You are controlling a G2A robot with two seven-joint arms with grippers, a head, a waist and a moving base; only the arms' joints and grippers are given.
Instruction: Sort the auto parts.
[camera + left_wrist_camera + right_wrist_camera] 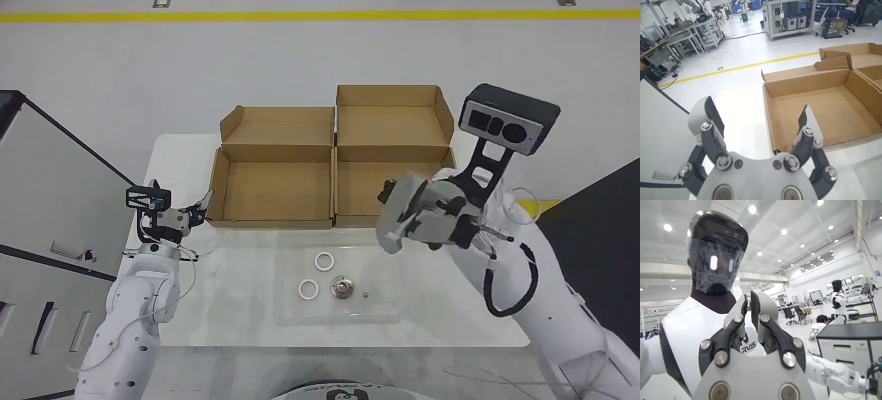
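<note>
Right gripper pinches small silvery metal pin, held high; left gripper spread. I'd tip wrist down, lower into right brown cardboard box before letting go.

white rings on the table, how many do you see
2. One ring lies nearer the boxes, the other beside the metal part. The raised arm may hide more.

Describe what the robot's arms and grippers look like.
The left arm and right arm have smooth white shells; a black cable loops along the right one. The left gripper and right gripper have white fingers with black ribbed pads, black links and silver bolts.
</note>
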